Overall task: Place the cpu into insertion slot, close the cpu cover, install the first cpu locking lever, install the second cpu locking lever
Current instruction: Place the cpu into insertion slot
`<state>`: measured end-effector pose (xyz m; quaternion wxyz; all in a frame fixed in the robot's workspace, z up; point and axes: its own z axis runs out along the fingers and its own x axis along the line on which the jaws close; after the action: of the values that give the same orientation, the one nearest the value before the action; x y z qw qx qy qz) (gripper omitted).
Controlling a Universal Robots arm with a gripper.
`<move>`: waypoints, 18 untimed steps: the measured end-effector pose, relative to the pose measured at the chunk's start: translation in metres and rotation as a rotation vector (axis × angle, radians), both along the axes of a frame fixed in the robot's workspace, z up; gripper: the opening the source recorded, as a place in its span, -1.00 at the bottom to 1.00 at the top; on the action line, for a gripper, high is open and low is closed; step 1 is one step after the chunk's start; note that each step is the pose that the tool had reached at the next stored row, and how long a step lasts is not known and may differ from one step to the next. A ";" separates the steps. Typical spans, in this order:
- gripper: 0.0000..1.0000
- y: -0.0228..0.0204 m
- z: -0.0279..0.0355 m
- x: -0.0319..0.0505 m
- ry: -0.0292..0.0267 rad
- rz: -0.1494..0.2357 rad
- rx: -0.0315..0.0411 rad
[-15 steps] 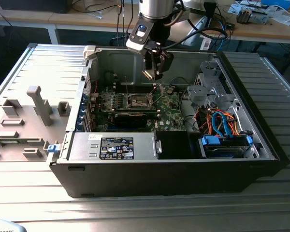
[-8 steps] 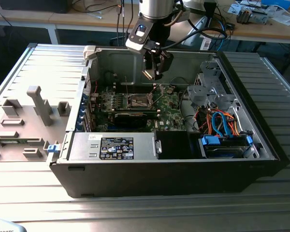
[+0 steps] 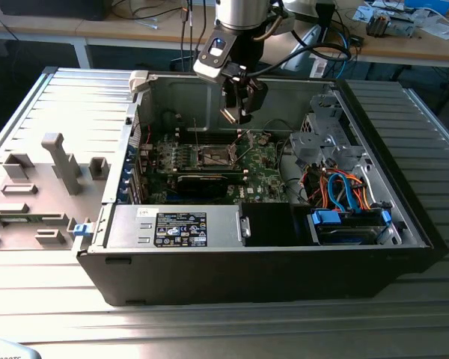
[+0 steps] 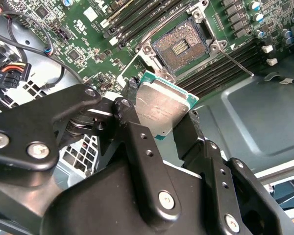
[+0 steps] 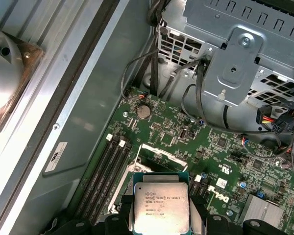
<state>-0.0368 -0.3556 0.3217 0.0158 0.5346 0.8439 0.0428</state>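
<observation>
While the gripper [image 3: 236,114] hangs above the green motherboard [image 3: 266,161] inside the open computer case [image 3: 284,262], we note its fingers [image 4: 137,132] clamped on the cpu [image 4: 160,111] by two opposite edges. The insertion slot [image 3: 213,155] sits bare, pins exposed, at roughly seven o'clock from the gripper in the exterior view; the cpu is not touching it.
</observation>
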 end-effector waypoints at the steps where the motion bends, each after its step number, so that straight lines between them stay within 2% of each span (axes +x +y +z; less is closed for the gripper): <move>1: 0.08 0.0000 0.0000 0.0000 0.0000 -0.002 -0.0001; 13: 0.08 0.0000 -0.0001 0.0000 0.0000 -0.033 0.0000; 18: 0.08 0.0000 -0.0003 0.0000 0.0000 -0.074 0.0000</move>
<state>-0.0368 -0.3556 0.3215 0.0173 0.5654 0.8235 0.0422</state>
